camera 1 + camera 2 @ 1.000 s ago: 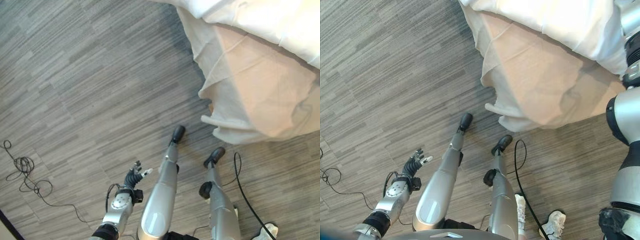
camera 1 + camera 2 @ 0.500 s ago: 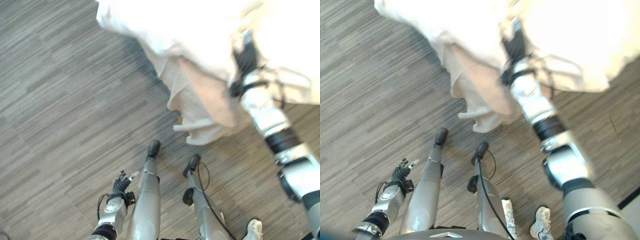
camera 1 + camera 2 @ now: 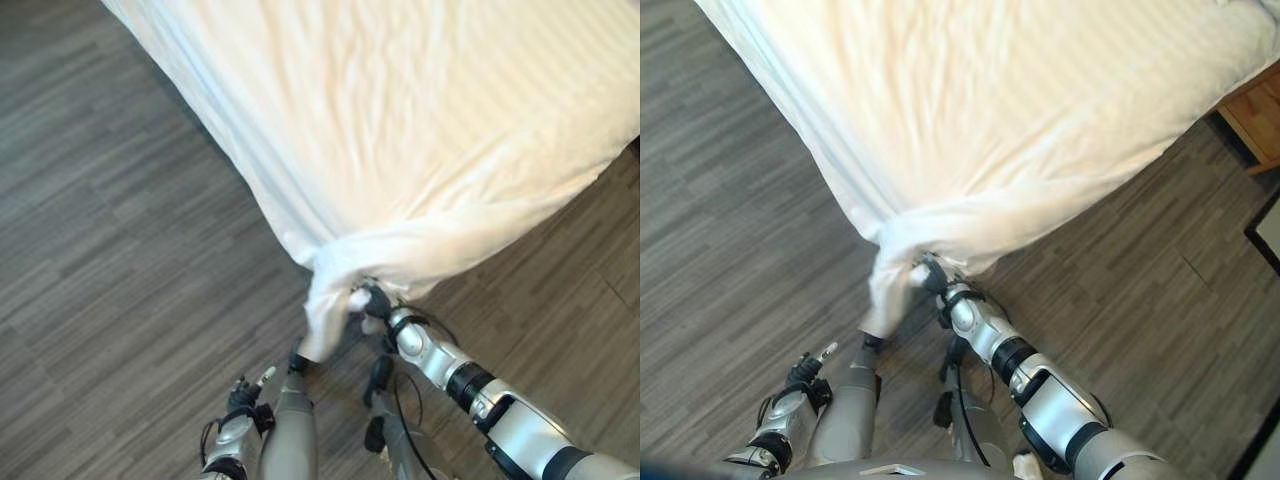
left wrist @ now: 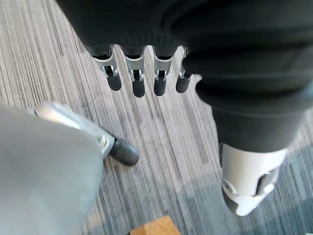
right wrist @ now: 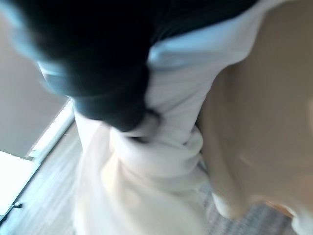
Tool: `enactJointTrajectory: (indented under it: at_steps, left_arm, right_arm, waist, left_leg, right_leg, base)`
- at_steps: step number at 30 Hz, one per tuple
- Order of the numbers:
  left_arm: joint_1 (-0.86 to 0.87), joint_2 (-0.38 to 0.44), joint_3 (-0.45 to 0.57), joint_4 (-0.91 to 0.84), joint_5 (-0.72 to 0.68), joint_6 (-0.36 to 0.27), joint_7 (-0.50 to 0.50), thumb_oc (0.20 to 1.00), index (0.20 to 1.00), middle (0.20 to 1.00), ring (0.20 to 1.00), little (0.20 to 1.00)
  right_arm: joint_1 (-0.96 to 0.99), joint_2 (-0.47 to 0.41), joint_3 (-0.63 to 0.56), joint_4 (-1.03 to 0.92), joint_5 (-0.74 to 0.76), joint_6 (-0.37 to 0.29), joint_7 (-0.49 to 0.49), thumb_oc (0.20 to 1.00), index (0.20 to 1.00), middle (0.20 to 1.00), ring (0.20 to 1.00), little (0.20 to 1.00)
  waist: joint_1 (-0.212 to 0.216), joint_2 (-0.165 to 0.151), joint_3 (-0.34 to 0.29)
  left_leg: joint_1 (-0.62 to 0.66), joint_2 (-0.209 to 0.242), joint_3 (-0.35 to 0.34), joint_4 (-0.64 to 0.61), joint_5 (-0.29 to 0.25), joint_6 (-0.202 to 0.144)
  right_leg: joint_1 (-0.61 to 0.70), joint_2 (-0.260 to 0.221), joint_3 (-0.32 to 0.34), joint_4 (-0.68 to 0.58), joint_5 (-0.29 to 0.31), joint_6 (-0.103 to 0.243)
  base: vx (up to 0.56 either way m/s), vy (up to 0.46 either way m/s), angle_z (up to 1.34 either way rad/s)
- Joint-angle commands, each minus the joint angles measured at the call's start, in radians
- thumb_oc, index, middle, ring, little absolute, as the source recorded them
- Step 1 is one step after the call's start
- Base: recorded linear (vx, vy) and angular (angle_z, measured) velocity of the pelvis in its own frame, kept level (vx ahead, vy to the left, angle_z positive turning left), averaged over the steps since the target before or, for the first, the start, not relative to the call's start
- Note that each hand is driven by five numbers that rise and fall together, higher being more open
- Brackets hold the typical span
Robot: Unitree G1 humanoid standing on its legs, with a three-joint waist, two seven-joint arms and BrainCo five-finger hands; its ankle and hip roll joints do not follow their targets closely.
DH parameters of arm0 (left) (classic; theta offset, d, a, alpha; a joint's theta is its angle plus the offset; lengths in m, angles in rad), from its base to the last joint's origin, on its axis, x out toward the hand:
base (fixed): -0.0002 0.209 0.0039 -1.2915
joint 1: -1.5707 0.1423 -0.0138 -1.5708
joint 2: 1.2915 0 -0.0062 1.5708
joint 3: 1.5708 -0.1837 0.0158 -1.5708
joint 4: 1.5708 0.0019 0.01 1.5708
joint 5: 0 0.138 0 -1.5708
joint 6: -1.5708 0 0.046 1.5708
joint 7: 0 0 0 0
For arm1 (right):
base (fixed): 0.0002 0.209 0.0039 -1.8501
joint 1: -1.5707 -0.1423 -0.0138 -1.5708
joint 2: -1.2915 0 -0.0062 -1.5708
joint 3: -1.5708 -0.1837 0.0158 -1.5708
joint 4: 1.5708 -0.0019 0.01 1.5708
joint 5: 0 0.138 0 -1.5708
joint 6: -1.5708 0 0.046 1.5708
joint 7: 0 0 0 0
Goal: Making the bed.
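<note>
Right hand (image 3: 374,303) is clenched on a gathered bunch of the white sheet (image 3: 400,150), which I see hanging off the near corner of the bed (image 3: 1060,90) down to the floor (image 3: 110,300). Left hand (image 4: 142,78) hangs low over the floor, fingers released and straight.

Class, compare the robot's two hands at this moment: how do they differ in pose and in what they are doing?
1. The right hand is raised at the white duvet; the left hand hangs low above the floor.
2. The right hand grips a bunched duvet corner; the left hand holds nothing, fingers relaxed.
Both wear dark ribbed covers.
</note>
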Motion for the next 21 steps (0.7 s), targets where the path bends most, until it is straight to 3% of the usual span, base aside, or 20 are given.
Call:
enactJointTrajectory:
  at_steps: [1,3,4,5,9,11,12,16,17,18,19,20,21]
  left_arm:
    - [-0.011,0.023,0.033,0.085,0.026,0.030,-0.062,1.000,1.000,1.000,1.000,1.000]
    - [0.005,0.032,0.049,0.093,0.048,0.035,-0.078,1.000,1.000,1.000,1.000,1.000]
    - [0.053,0.047,0.085,0.112,0.093,0.042,-0.123,1.000,1.000,1.000,1.000,1.000]
    - [0.064,0.052,0.096,0.117,0.092,0.045,-0.133,1.000,1.000,1.000,1.000,1.000]
    - [0.094,0.065,0.124,0.136,0.132,0.058,-0.176,1.000,1.000,1.000,1.000,1.000]
    - [0.115,0.083,0.142,0.148,0.151,0.063,-0.199,1.000,1.000,1.000,1.000,1.000]
    - [0.132,0.117,0.159,0.161,0.163,0.080,-0.210,1.000,1.000,1.000,1.000,1.000]
    - [0.138,0.114,0.176,0.161,0.156,0.071,-0.186,1.000,1.000,1.000,1.000,1.000]
    - [0.167,0.087,0.205,0.128,0.154,0.060,-0.163,1.000,1.000,1.000,1.000,1.000]
    - [0.177,0.055,0.216,0.112,0.144,0.052,-0.149,1.000,1.000,1.000,1.000,1.000]
    - [0.175,0.039,0.212,0.112,0.147,0.053,-0.145,1.000,1.000,1.000,1.000,1.000]
    - [0.175,0.039,0.211,0.112,0.148,0.053,-0.145,1.000,1.000,1.000,1.000,1.000]
    - [0.169,0.027,0.204,0.116,0.157,0.051,-0.142,1.000,1.000,1.000,1.000,1.000]
  right_arm:
    - [0.254,-0.131,-0.085,0.190,0.335,0.156,0.165,1.000,1.000,1.000,1.000,1.000]
    - [0.294,-0.158,-0.117,0.213,0.353,0.158,0.191,1.000,1.000,1.000,1.000,1.000]
    - [0.410,-0.228,-0.229,0.266,0.389,0.163,0.251,1.000,1.000,1.000,1.000,1.000]
    - [0.439,-0.253,-0.272,0.291,0.408,0.167,0.264,1.000,1.000,1.000,1.000,1.000]
    - [0.548,-0.319,-0.347,0.317,0.439,0.186,0.369,1.000,1.000,1.000,1.000,1.000]
    - [0.597,-0.408,-0.450,0.327,0.487,0.191,0.390,1.000,1.000,1.000,1.000,1.000]
    - [0.546,-0.599,-0.598,0.383,0.475,0.186,0.306,1.000,1.000,1.000,1.000,1.000]
    - [0.500,-0.670,-0.659,0.273,0.482,0.168,0.216,1.000,1.000,1.000,1.000,1.000]
    - [0.558,-0.702,-0.758,-0.105,0.470,0.140,0.121,1.000,1.000,1.000,1.000,1.000]
    - [0.596,-0.674,-0.821,-0.395,0.473,0.099,0.055,0.200,0.200,0.200,0.200,0.200]
    - [0.596,-0.649,-0.830,-0.532,0.467,0.073,0.035,0.200,0.200,0.200,0.200,0.200]
    - [0.604,-0.643,-0.835,-0.545,0.463,0.080,0.032,0.200,0.200,0.200,0.200,0.200]
    - [0.592,-0.614,-0.833,-0.630,0.493,0.042,0.033,0.200,0.200,0.200,0.200,0.200]
  waist:
    - [0.008,0.014,0.015]
    - [0.005,0.015,-0.005]
    - [-0.011,0.024,-0.071]
    - [-0.017,0.026,-0.090]
    - [-0.036,0.032,-0.141]
    - [-0.054,0.030,-0.170]
    - [-0.065,0.029,-0.189]
    - [-0.082,0.033,-0.194]
    - [-0.108,0.038,-0.194]
    - [-0.127,0.045,-0.188]
    - [-0.133,0.047,-0.187]
    - [-0.131,0.047,-0.186]
    - [-0.135,0.049,-0.182]
  left_leg:
    - [0.047,-0.004,-0.028,-0.081,0.091,-0.002]
    - [0.066,-0.004,-0.028,-0.081,0.086,0.000]
    - [0.123,-0.004,-0.023,-0.081,0.068,0.007]
    - [0.140,-0.005,-0.021,-0.081,0.063,0.009]
    - [0.185,-0.002,-0.015,-0.081,0.050,0.011]
    - [0.207,0.000,-0.007,-0.081,0.042,0.010]
    - [0.224,0.006,0.002,-0.081,0.034,0.009]
    - [0.223,0.012,0.014,-0.081,0.035,0.009]
    - [0.231,0.017,0.035,-0.081,0.031,0.010]
    - [0.240,0.020,0.047,-0.081,0.024,0.009]
    - [0.237,0.020,0.052,-0.081,0.028,0.008]
    - [0.238,0.021,0.052,-0.081,0.027,0.008]
    - [0.237,0.021,0.054,-0.081,0.028,0.007]
  right_leg:
    - [0.098,-0.024,-0.031,0.020,0.005,0.076]
    - [0.115,-0.024,-0.031,0.022,-0.002,0.075]
    - [0.171,-0.031,-0.035,0.023,-0.016,0.073]
    - [0.187,-0.032,-0.035,0.024,-0.019,0.073]
    - [0.229,-0.033,-0.035,0.022,-0.027,0.072]
    - [0.245,-0.033,-0.030,0.018,-0.031,0.073]
    - [0.254,-0.030,-0.026,0.014,-0.032,0.076]
    - [0.242,-0.030,-0.009,0.016,-0.026,0.077]
    - [0.235,-0.026,0.010,0.017,-0.025,0.077]
    - [0.235,-0.023,0.021,0.020,-0.025,0.077]
    - [0.230,-0.023,0.024,0.019,-0.020,0.078]
    - [0.231,-0.023,0.024,0.019,-0.021,0.078]
    - [0.230,-0.022,0.026,0.019,-0.019,0.078]
  base:
    - [0.09,-0.017,0.14]
    - [0.11,-0.033,0.06]
    - [0.17,-0.057,-0.02]
    - [0.15,-0.039,-0.07]
    - [0.07,-0.022,-0.13]
    - [0.07,-0.036,-0.12]
    - [0.03,-0.051,-0.22]
    - [-0.01,-0.008,-0.17]
    - [0.02,0.018,-0.05]
    - [0.00,0.025,-0.03]
    - [0.00,0.018,-0.23]
    - [-0.02,0.004,-0.54]
    - [-0.03,-0.002,-0.58]
